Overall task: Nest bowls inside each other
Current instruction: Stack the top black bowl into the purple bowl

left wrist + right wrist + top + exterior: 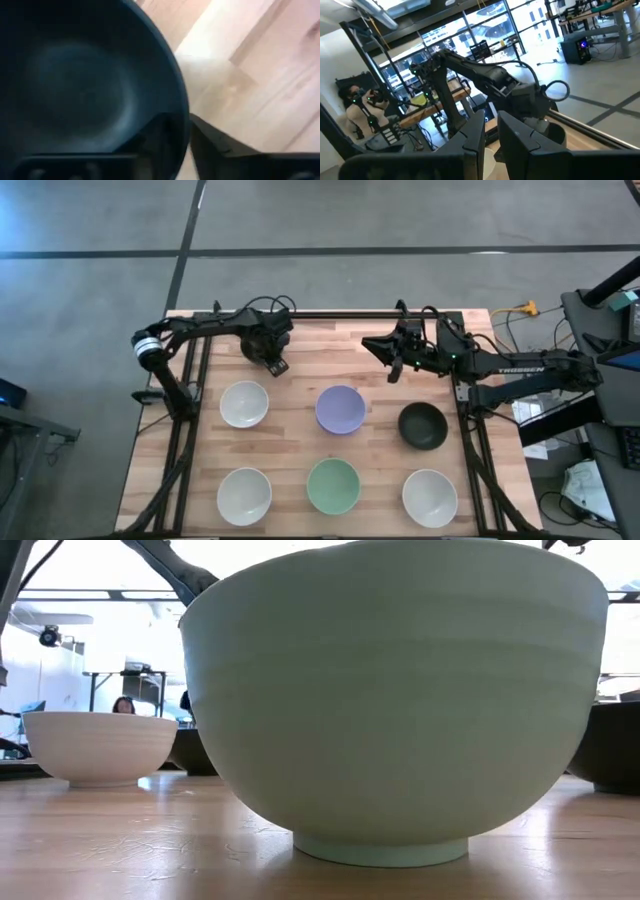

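Six bowls lie plain on the wooden surface (300, 340) in the high view, best placed from the lavender bowl (340, 409) at its middle: a white bowl (244, 403) to its left, a black bowl (422, 425) to its right, and in the row nearer the surface's front edge a mint green bowl (332, 485) just below it, flanked by a second white bowl (244, 494) and a third white bowl (430, 497). A seventh, another black bowl (75, 85), is mostly hidden from above under the left claw (270, 352), up and to the left of the lavender bowl near the surface's back edge; the left wrist view shows the claw clamped on its rim, one finger inside and one finger (215, 145) outside, with the bowl cut off by the picture's edges. The right claw (393, 360) hangs above the surface up and to the right of the lavender bowl, its fingers close together with a thin gap and nothing between them. In the low view the mint green bowl fills nearly the whole picture and hides the lavender bowl behind it; only a white bowl at the left and dark slivers of others show around it. A person (124, 705) sits far off in the room.
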### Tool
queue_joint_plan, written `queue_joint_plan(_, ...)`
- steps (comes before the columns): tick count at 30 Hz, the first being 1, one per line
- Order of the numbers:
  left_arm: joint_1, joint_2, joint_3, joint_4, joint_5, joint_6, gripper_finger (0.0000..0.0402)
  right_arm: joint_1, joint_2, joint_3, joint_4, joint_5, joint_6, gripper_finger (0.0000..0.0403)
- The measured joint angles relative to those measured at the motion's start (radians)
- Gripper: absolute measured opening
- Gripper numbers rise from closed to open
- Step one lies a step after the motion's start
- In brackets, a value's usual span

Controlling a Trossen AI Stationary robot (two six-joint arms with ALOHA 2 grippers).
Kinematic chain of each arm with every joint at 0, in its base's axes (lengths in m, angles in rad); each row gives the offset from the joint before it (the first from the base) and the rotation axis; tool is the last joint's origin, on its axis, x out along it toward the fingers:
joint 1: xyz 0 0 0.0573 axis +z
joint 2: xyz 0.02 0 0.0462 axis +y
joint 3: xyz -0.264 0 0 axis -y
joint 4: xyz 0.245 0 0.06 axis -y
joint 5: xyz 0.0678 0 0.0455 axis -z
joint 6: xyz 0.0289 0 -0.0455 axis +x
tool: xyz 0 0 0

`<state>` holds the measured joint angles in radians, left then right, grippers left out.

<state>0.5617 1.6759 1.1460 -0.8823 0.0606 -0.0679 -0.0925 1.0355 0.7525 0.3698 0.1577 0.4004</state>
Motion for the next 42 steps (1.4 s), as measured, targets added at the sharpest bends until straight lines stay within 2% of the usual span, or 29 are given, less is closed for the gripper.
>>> queue_joint_plan(1, 0.0, -0.01, 0.0, 0.001, 0.009, 0.0, 0.0032, 0.0, 0.0, 0.0, 0.0, -0.001, 0.0, 0.0048)
queue_joint_plan(3, 0.0, -0.038, 0.0, 0.004, 0.031, -0.002, 0.0011, 0.0, 0.0, 0.0, 0.001, -0.004, 0.002, 0.0048)
queue_joint_plan(8, -0.012, -0.143, 0.0, 0.004, 0.106, -0.004, 0.0013, 0.0, 0.0, 0.0, -0.001, -0.043, 0.003, 0.0048)
queue_joint_plan(14, -0.065, -0.331, -0.001, 0.054, 0.224, -0.074, 0.0003, 0.0, -0.003, -0.001, -0.003, -0.144, 0.018, 0.0048)
queue_joint_plan(21, -0.24, -0.507, -0.008, 0.35, 0.246, -0.238, 0.0002, 0.001, -0.054, -0.002, -0.081, -0.273, 0.019, 0.0048)
queue_joint_plan(25, -0.396, -0.542, -0.019, 0.57, 0.246, -0.233, 0.0002, 0.008, -0.13, -0.003, -0.166, -0.306, 0.02, 0.0048)
queue_joint_plan(28, -0.528, -0.534, -0.033, 0.729, 0.209, -0.204, 0.0001, 0.022, -0.209, -0.003, -0.188, -0.317, 0.015, 0.0048)
queue_joint_plan(30, -0.621, -0.515, -0.033, 0.754, 0.089, -0.184, 0.0001, 0.035, -0.273, -0.005, -0.189, -0.319, 0.006, 0.0048)
queue_joint_plan(33, -0.756, -0.458, -0.012, 0.701, -0.127, -0.179, 0.0001, 0.058, -0.371, -0.018, -0.195, -0.319, 0.002, 0.0048)
queue_joint_plan(35, -0.827, -0.397, 0.026, 0.643, -0.209, -0.179, 0.0001, 0.075, -0.431, -0.036, -0.201, -0.318, 0.005, 0.0048)
queue_joint_plan(37, -0.874, -0.319, 0.103, 0.557, -0.238, -0.182, 0.0001, 0.091, -0.484, -0.061, -0.203, -0.318, 0.02, 0.0048)
queue_joint_plan(42, -0.89, -0.083, 0.416, 0.233, -0.257, -0.186, 0.0001, 0.109, -0.578, -0.133, -0.205, -0.315, 0.073, 0.0048)
